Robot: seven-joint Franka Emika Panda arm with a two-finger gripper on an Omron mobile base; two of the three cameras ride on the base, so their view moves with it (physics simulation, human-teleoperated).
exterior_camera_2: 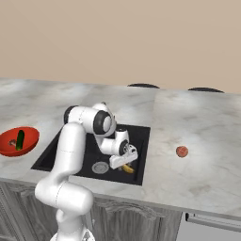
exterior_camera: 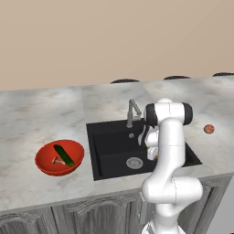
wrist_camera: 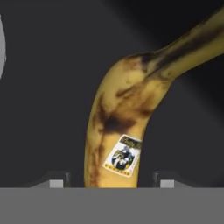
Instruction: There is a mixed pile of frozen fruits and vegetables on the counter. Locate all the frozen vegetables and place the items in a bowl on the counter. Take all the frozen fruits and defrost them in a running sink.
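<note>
My gripper point(exterior_camera_2: 123, 163) reaches down into the black sink point(exterior_camera_2: 139, 140), right of the silver drain point(exterior_camera_2: 100, 167). Its jaws stand open around the yellow banana point(wrist_camera: 118, 131), with a gap on each side of the fruit. The banana point(exterior_camera_2: 127, 168) lies on the basin floor. The small red-orange fruit point(exterior_camera: 209, 129) rests on the counter point(exterior_camera: 41, 114) right of the sink point(exterior_camera: 112, 146). Left of the sink, the red bowl point(exterior_camera: 45, 154) holds the dark green cucumber point(exterior_camera: 64, 155) and the pale mushroom point(exterior_camera: 56, 160).
A grey bent faucet point(exterior_camera: 132, 112) rises at the sink's back edge, close to my upper arm. The counter runs wide to both sides, over grey cabinet doors point(exterior_camera: 68, 217). The red fruit point(exterior_camera_2: 181, 151) has bare stone around it.
</note>
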